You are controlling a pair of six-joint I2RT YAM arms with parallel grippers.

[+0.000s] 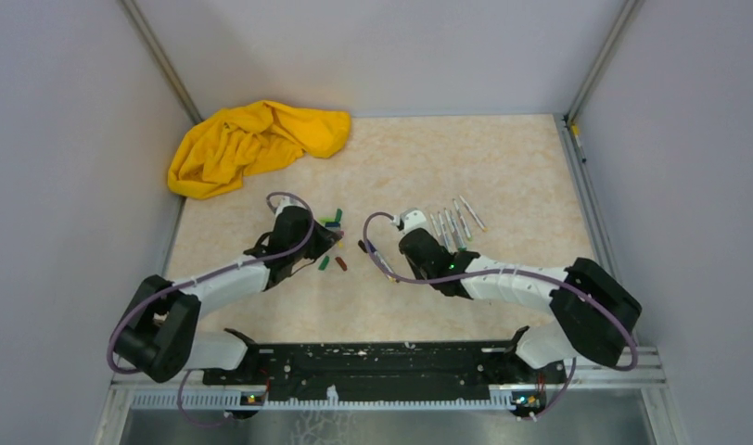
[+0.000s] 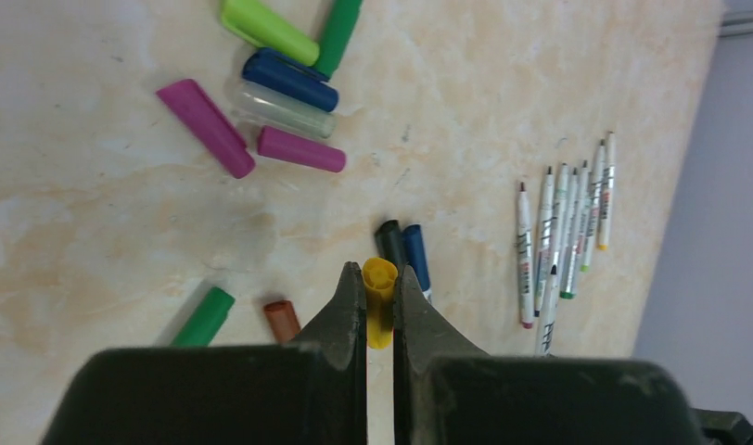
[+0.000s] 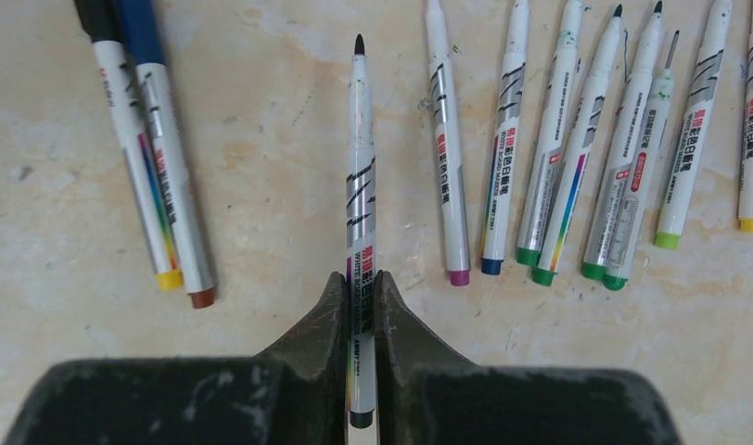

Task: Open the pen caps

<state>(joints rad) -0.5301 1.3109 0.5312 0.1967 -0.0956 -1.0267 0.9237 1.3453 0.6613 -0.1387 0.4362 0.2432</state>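
Your desk [image 1: 465,158] is a smooth beige slab with a marbled, stone-like pattern. A crumpled yellow cloth [image 1: 252,144] is heaped soft and folded at its far left corner. The pens [image 3: 577,158] are slim round white-grey barrels with striped grey bands and coloured end plugs in pink, blue, green and yellow. Most lie side by side, uncapped, on the right half of the desk. Two capped pens [image 3: 150,158], one black-topped and one blue-topped, lie together just left of them. Your right tool [image 3: 359,283] is closed tight on the tail end of one uncapped pen [image 3: 360,185] with a bare black tip. Its barrel print reads "WHITE BOARD MARKER", and the other characters are too small to make out. The pen caps [image 2: 280,83] are stubby glossy plastic tubes loose on the desk left of centre: light green, dark green, blue, clear and two magenta in a cluster. A green cap [image 2: 206,317] and an orange-brown cap [image 2: 282,320] lie apart, nearer your left arm. Your left tool [image 2: 379,278] is pinched shut on a small yellow cap [image 2: 379,292], whose hollow mouth points away from the wrist.
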